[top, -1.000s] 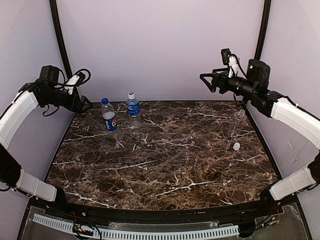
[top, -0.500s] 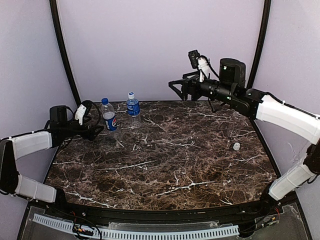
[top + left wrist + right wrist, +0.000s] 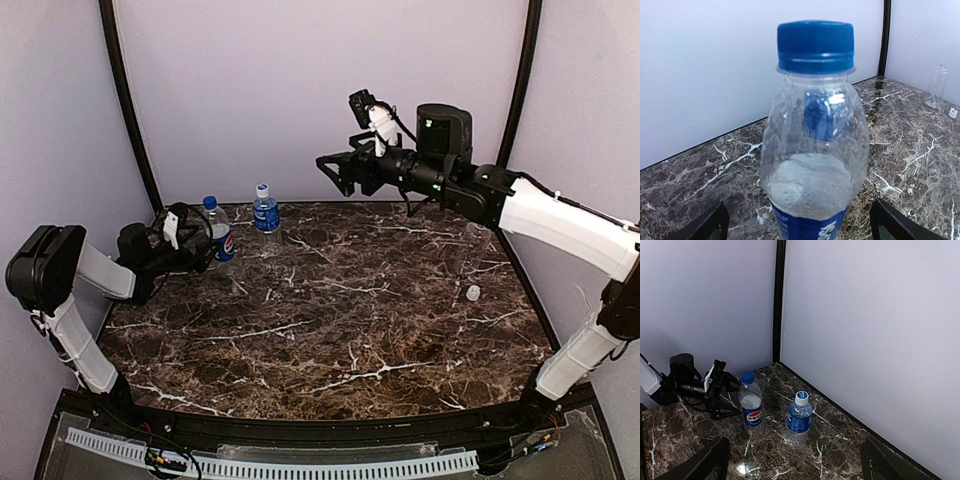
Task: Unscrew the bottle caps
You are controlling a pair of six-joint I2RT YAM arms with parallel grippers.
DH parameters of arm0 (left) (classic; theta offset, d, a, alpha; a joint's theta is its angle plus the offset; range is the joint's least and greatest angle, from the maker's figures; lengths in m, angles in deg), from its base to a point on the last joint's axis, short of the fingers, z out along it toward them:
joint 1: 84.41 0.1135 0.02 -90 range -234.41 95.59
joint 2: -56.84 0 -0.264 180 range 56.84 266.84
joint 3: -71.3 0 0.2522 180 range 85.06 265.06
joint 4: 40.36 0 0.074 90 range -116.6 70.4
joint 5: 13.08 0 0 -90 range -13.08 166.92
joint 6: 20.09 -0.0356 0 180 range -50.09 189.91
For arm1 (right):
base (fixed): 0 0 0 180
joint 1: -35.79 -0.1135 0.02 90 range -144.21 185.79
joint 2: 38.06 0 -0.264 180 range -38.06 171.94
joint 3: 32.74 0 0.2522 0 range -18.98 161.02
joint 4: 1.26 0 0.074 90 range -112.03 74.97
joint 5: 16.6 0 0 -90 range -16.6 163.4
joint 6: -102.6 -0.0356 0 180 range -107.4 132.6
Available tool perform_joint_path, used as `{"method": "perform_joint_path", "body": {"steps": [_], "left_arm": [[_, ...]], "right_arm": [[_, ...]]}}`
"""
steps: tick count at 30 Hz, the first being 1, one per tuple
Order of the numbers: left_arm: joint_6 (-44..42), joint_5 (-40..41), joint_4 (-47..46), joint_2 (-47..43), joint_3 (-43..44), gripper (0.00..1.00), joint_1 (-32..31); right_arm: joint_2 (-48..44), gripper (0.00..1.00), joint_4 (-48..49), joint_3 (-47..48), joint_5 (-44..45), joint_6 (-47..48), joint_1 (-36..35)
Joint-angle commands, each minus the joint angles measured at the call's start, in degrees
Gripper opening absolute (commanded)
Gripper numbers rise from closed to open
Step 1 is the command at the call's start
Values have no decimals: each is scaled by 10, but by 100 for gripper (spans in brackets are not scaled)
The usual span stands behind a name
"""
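Note:
The Pepsi bottle [image 3: 218, 238] stands at the back left with its dark blue cap [image 3: 815, 45] on. My left gripper [image 3: 203, 250] is low and open, and its fingers [image 3: 710, 225] stand on either side of the bottle's middle without touching it. The water bottle [image 3: 265, 212] stands just to its right, with its pale cap [image 3: 801, 398] on. The unlabelled bottle [image 3: 478, 243] stands capless at the right, and a white cap [image 3: 473, 293] lies on the table near it. My right gripper [image 3: 335, 170] is open and empty, high in the air over the back middle.
The marble table [image 3: 330, 330] ends at lilac walls behind and at both sides. Black corner posts [image 3: 128, 100] stand at the back left and back right. In the right wrist view the left gripper [image 3: 735, 397] sits just left of the Pepsi bottle [image 3: 751, 407].
My left arm has dropped from high at the left down to the Pepsi bottle. My right arm has swung left, from the back right towards the back middle.

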State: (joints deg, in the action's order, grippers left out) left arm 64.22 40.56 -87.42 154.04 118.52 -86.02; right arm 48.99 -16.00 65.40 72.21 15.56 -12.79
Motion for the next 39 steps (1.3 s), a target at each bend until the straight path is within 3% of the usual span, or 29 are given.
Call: {"method": "perform_joint_path", "body": {"steps": [1,9,17,23,27,29,34,39], "left_arm": [[34,-34,-89,25,32,99,-7],[32,-32,-38,56,87,96,-11],[12,-59,5,51,100,76,-18],[11,-63,31,38,99,53,-20],[2,-51,70,12,99,50,-21],[-31,-33,138,-16,113,45,-20],[-167,26,473,-99,202,39,-20],[-244,-1,837,-157,345,39,-20]], "right_arm": [[20,91,-13,32,37,43,-7],[72,92,-34,92,42,82,-7],[90,93,-43,105,45,97,-7],[80,93,-43,93,54,97,-7],[69,93,-45,87,54,94,-7],[62,93,-45,83,53,91,-7],[46,94,-60,88,69,65,-7],[35,95,-91,104,39,38,-7]]}}
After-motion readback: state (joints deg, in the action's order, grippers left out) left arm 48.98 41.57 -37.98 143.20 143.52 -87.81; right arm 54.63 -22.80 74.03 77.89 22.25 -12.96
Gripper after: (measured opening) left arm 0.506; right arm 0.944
